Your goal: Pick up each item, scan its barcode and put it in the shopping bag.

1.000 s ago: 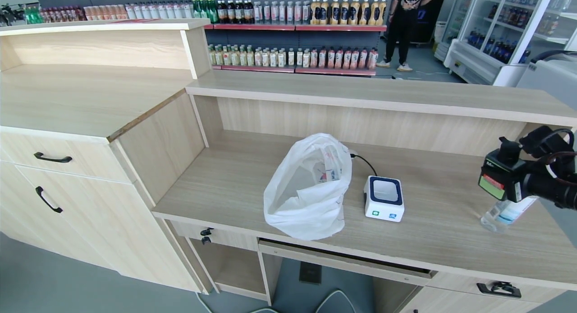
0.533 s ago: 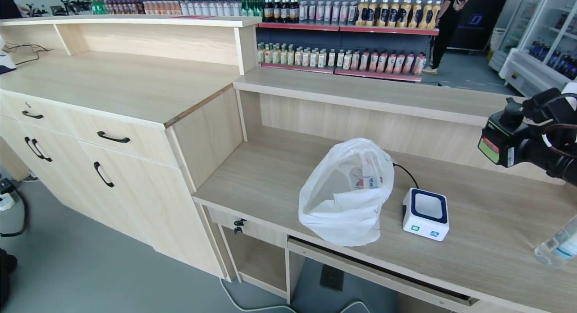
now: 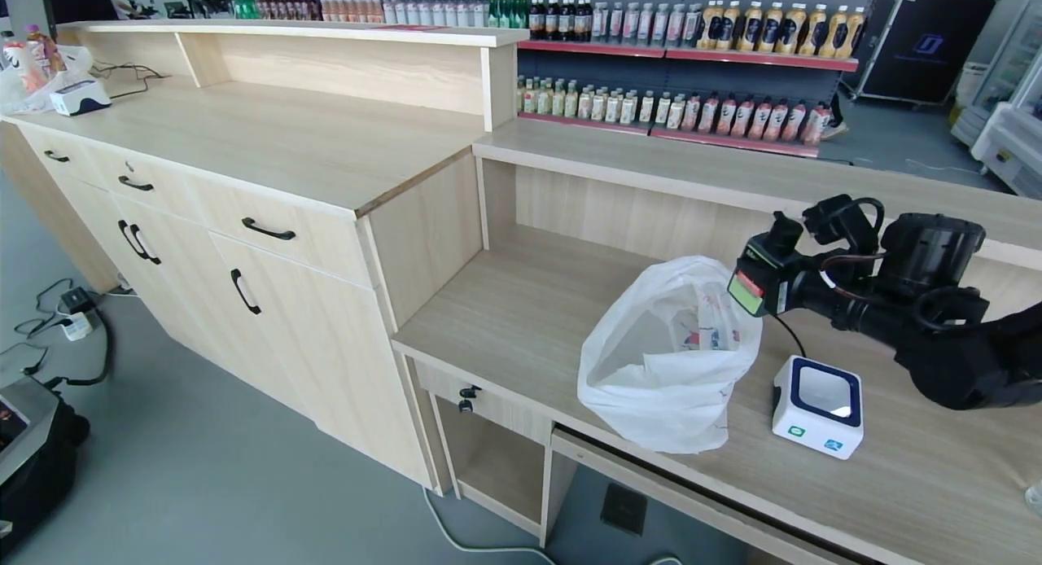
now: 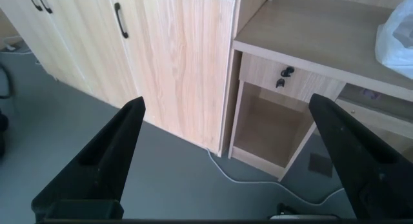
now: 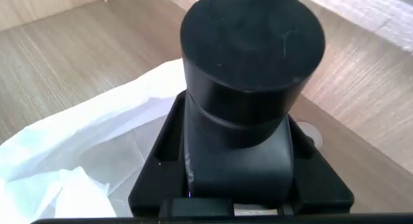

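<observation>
The shopping bag [image 3: 663,370] is noted standing open on the lower counter [image 3: 521,313], white and crumpled, with a printed packet [image 3: 710,330] lodged inside against its far wall. The right gripper [image 3: 755,280] is held just above the bag's right rim, beside the mouth. Contact with the plastic cannot be judged. A dark, round-topped item is held between the right gripper's fingers and fills the middle of the right wrist view, with white bag plastic and counter wood seen around it. The scanner [image 3: 818,404] is set just beside the bag on its right, glass face up, below the right arm [image 3: 936,321]. A black cable [image 3: 785,333] is run from behind it toward the counter's back wall. A clear object [image 3: 1035,497] is cut by the head view's right edge, well apart from the right gripper, and cannot be identified. The left gripper [image 4: 227,108] is held wide and empty, its 2 fingers [image 4: 97,166] spread over grey floor [image 4: 161,185] in front of the counter, well apart from the bag. A taller cabinet [image 3: 269,142] with black handles is recorded to the left of the counter. A keyed lock [image 3: 466,398] is fitted to the drawer under the counter's left end. 2 red shelves of bottles [image 3: 676,109] are ranged behind.
</observation>
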You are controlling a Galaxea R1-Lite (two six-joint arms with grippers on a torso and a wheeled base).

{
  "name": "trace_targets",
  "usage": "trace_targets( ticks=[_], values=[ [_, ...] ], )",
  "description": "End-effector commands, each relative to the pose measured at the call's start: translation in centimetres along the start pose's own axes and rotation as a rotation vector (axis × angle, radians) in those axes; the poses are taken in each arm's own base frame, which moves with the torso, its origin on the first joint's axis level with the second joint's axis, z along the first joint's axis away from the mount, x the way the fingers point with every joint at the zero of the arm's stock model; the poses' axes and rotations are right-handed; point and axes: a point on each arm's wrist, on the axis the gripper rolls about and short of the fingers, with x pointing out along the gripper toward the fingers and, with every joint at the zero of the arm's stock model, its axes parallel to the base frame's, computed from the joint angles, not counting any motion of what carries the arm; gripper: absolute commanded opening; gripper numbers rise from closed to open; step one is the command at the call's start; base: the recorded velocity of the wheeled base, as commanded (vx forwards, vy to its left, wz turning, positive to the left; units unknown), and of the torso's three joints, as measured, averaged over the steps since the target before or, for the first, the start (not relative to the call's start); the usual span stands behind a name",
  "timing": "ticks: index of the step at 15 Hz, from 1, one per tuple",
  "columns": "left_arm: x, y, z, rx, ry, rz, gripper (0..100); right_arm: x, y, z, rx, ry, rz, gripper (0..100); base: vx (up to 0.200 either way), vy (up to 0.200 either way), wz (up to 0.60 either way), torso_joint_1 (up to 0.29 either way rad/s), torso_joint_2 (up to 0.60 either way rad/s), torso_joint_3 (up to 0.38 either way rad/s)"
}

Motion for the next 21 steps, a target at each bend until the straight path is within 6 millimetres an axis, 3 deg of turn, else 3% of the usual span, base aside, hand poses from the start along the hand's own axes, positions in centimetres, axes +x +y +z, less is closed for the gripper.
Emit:
trace_targets(
  ticks=[1,4,11,21],
  values=[
    [0.0,0.0,0.0,0.001,0.000,0.001,100,2.2,0.9,-3.5,0.021,0.065,0.053,0,0.000,0.000,0.00,0.000,0.00,0.000],
    [0.0,0.0,0.0,0.001,0.000,0.001,100,3.4,1.4,-6.3,0.041,0.117,0.089,0,0.000,0.000,0.00,0.000,0.00,0.000],
    [0.0,0.0,0.0,0.000,0.000,0.001,100,5.0,2.0,-9.4,0.049,0.138,0.126,0,0.000,0.000,0.00,0.000,0.00,0.000],
    [0.0,0.0,0.0,0.001,0.000,0.001,100,7.0,2.2,-11.2,0.060,0.141,0.149,0,0.000,0.000,0.00,0.000,0.00,0.000]
  ],
)
